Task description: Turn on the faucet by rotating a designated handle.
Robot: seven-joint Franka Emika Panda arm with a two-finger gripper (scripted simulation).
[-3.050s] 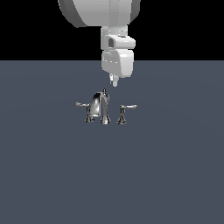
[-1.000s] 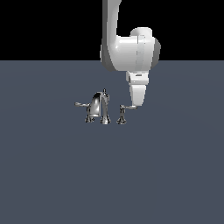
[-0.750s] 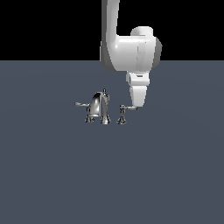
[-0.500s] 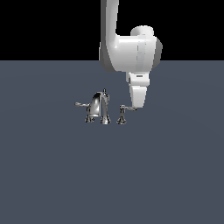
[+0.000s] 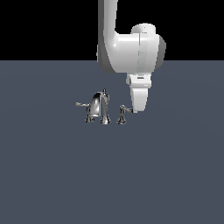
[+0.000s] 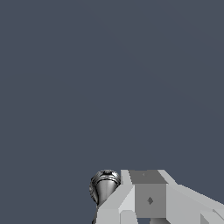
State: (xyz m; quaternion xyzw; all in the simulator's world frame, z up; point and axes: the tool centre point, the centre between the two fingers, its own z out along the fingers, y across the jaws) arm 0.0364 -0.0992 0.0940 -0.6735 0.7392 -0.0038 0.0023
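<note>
While the gripper (image 5: 134,111) hung low beside the faucet (image 5: 99,108), its tip stood at the outer end of the handle (image 5: 124,110), on the exterior view's right of the arched spout (image 5: 98,103). I could not tell whether the fingers were spread or pressed together, because the white hand body hid them in both views. The faucet stood on the dark grey floor (image 5: 52,175), far from every visible edge of it, with the twin lever (image 5: 81,104) on the other side of the spout. In the wrist view 1 shiny post cap (image 6: 105,182) showed just beside the gripper body. The handle looked thin, stiff and smooth chrome, so it would probably be slippery. I judged that a sideways push near the free end of the lever, far from the post, would turn it most easily.
</note>
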